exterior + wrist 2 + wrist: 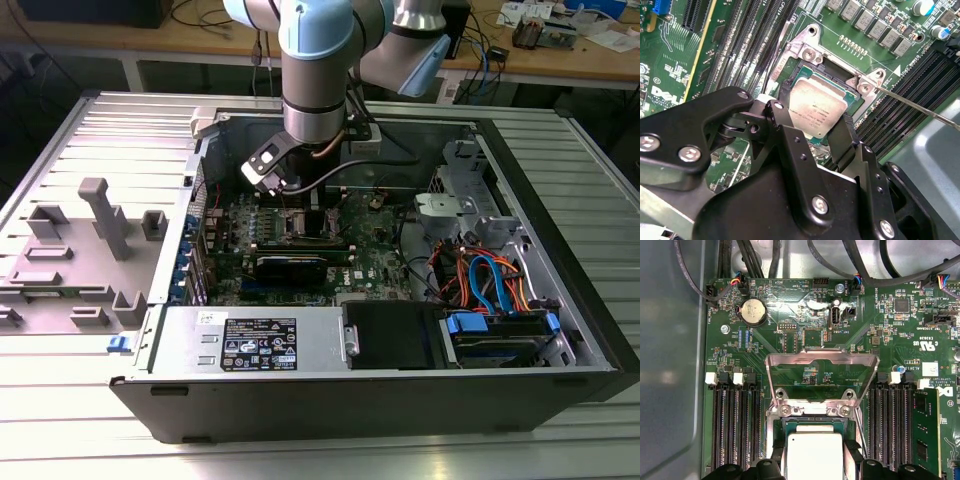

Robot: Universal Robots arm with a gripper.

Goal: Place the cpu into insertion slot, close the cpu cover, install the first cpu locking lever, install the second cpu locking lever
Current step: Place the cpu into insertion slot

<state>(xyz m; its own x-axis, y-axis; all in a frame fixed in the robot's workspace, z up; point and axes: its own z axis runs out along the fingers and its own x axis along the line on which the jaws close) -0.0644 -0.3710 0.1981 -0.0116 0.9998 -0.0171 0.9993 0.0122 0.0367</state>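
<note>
Silvery-grey cpu (817,112) is clasped by two edges in the pincer (816,109), low over the insertion slot (840,75). Beside that slot the cpu cover (790,359) stands open and a locking lever (920,107) is unlatched, so closing and locking remain.

- Arm (315,60) is up on my exterior view: pale blue joint caps (300,25), rounded and glossy, over a silver-grey wrist section (315,115).
- I can see a small black-and-white block (268,165) bolted at the side of the wrist, and a thin black cable (372,163) trailing off it.
- In the second wrist view the gripper (812,122) is all matte black, with chunky link plates (695,125) that have rounded ends.
- Silvery round-head screws (689,154) dot those plates, and I count several.
- The fingers (845,137) are slim black bars, with small dark holes running along the links above them.
- In the first wrist view the gripper (815,460) shows the same black, rounded knuckles.
</note>
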